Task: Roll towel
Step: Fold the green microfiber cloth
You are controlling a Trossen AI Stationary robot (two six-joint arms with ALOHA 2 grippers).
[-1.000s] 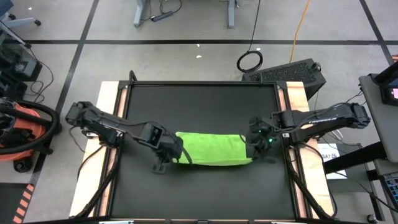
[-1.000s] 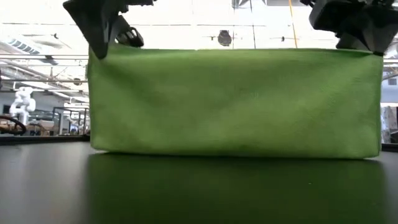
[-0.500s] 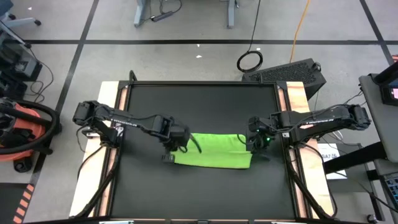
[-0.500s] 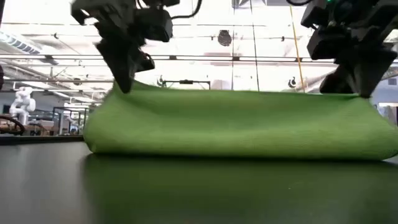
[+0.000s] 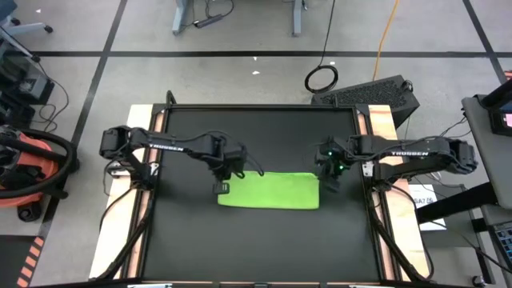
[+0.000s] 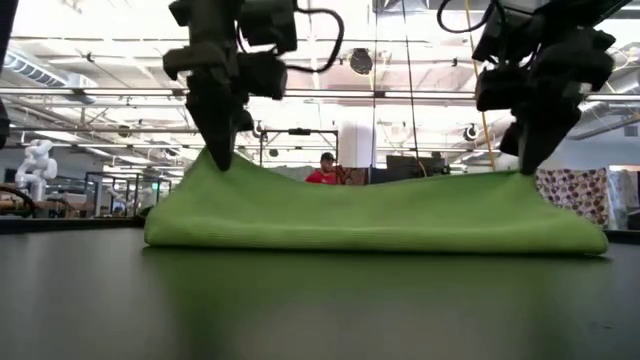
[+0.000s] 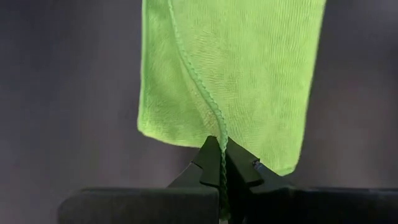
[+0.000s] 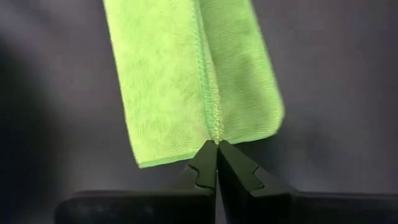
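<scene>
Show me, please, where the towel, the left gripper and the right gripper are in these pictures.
towel (image 5: 270, 190), high view, middle of the folded green cloth.
left gripper (image 7: 221, 160), left wrist view, between its fingertips, shut on the towel's hem.
right gripper (image 8: 216, 149), right wrist view, between its fingertips at the hem.

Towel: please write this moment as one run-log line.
towel: folded, low on table | left gripper: shut on towel edge | right gripper: shut on towel edge | roll: not yet formed

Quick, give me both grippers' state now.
Left gripper: shut on the towel edge.
Right gripper: shut on the towel's other end.
</scene>
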